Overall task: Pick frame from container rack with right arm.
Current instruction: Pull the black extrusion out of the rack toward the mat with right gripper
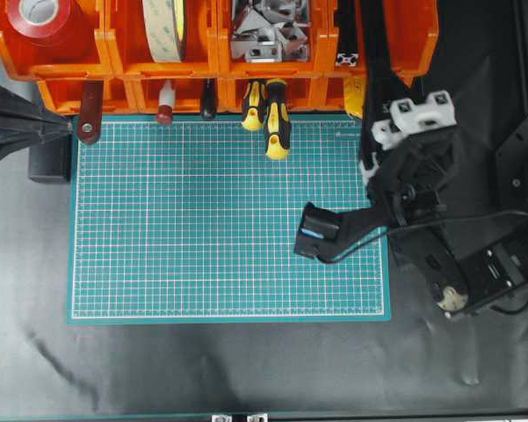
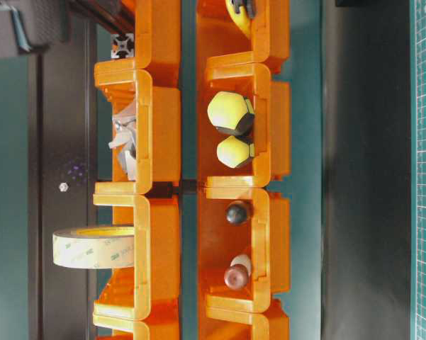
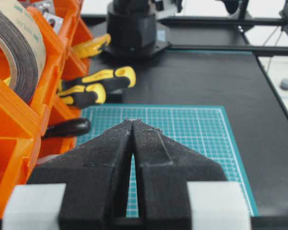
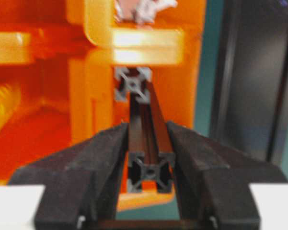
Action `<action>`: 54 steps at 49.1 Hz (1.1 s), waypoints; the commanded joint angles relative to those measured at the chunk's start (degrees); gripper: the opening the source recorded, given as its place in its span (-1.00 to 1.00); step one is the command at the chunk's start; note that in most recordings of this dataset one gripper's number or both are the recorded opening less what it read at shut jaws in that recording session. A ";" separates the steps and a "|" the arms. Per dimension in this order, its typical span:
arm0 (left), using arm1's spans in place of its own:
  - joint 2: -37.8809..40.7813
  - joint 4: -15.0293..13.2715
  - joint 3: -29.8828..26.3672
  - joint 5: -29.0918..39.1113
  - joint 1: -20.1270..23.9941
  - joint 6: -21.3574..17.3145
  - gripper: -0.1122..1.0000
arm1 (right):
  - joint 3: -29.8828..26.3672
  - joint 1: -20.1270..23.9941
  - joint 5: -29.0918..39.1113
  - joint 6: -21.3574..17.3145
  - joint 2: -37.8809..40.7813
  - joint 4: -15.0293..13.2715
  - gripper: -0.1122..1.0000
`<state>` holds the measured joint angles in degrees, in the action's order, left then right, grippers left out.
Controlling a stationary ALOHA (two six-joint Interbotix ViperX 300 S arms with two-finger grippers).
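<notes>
The frame (image 4: pixel 151 143) is a black slotted bar that sticks out of the orange container rack (image 4: pixel 134 40) toward the wrist camera. My right gripper (image 4: pixel 147 125) is shut on it, with a finger pressed against each side. From overhead, the same frame (image 1: pixel 373 61) runs down out of the rack's right-hand bin (image 1: pixel 413 35). The right gripper (image 1: pixel 382 107) grips it just in front of the rack. The slotted end of a second bar (image 1: pixel 347 59) rests in the bin beside it. At the mat's left edge, my left gripper (image 3: pixel 133 120) is shut on nothing.
Two yellow-and-black screwdrivers (image 1: pixel 275 123) poke from the lower bins onto the green mat (image 1: pixel 211 229). Red tape (image 1: pixel 44 18), beige tape (image 1: pixel 162 26) and metal brackets (image 1: pixel 268 35) fill the upper bins. A red-handled tool (image 1: pixel 90 114) hangs at the left.
</notes>
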<state>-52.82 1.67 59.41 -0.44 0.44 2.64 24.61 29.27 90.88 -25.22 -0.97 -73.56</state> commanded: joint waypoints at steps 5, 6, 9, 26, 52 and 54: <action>0.26 0.09 -1.67 -0.35 0.18 0.35 -0.79 | -3.16 3.34 4.92 0.88 -0.70 -1.41 -0.35; 0.26 0.18 -1.67 -0.35 0.09 0.35 -0.79 | -3.43 3.78 5.62 0.97 -0.79 -1.76 -0.35; 0.26 0.18 -1.67 -0.35 0.09 0.35 -0.79 | -4.39 5.27 7.38 1.14 -0.97 -3.25 -0.35; -0.70 0.18 -1.67 -0.35 0.18 0.35 -0.79 | -12.22 16.61 4.92 1.67 2.37 -11.43 -0.35; 0.26 0.18 -1.58 -0.70 0.35 2.64 -0.79 | -10.99 20.65 -16.79 12.04 6.68 4.92 -0.35; 0.35 0.18 -1.58 -0.62 0.35 3.43 -0.79 | -10.28 20.48 -17.67 12.04 6.42 5.36 -0.35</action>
<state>-53.09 1.67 59.41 -0.53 0.62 4.75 13.62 49.83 76.20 -13.27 6.77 -69.52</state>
